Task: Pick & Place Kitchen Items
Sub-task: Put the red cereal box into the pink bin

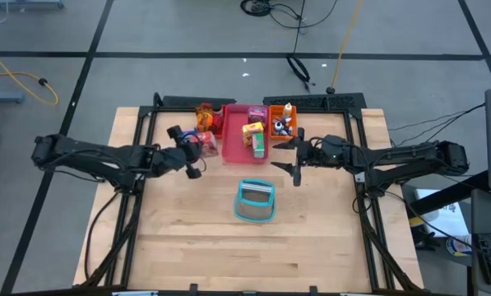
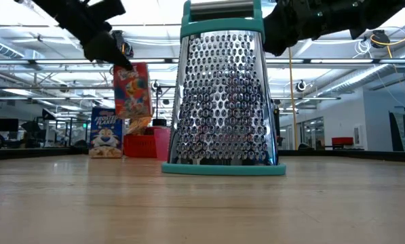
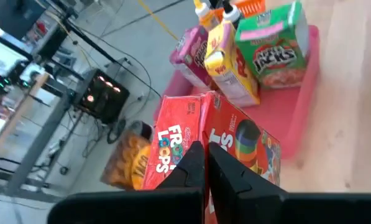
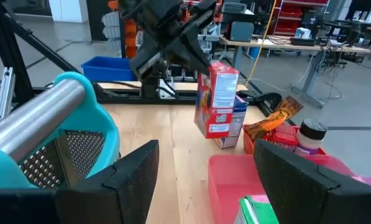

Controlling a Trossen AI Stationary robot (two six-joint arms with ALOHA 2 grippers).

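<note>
A red Froot Loops carton (image 2: 132,91) hangs above the table at the left of the pink tray (image 1: 232,154), with my left gripper (image 3: 207,165) shut on it. A green carton (image 3: 275,46), a yellow one (image 3: 229,62) and a pink one (image 3: 190,53) stand in that tray. A blue-and-white carton (image 2: 106,133) stands on the table behind the red one, beside an orange bag (image 4: 273,121). My right gripper (image 1: 297,158) stands open at the tray's right side, level, with nothing between its fingers. My left gripper pinches the red carton's top end (image 2: 123,68) near a corner between its two shut fingers. The fingers slant down at it from the table's left side. The carton hangs below them, nearly upright, its bottom (image 2: 136,120) clear of the table.
A steel grater with teal trim (image 1: 255,201) stands near the table's middle, in front of the tray. An orange tray (image 1: 282,123) with small items sits right of the pink tray. A red bin (image 2: 145,145) is behind. Bare wood lies toward the near edge.
</note>
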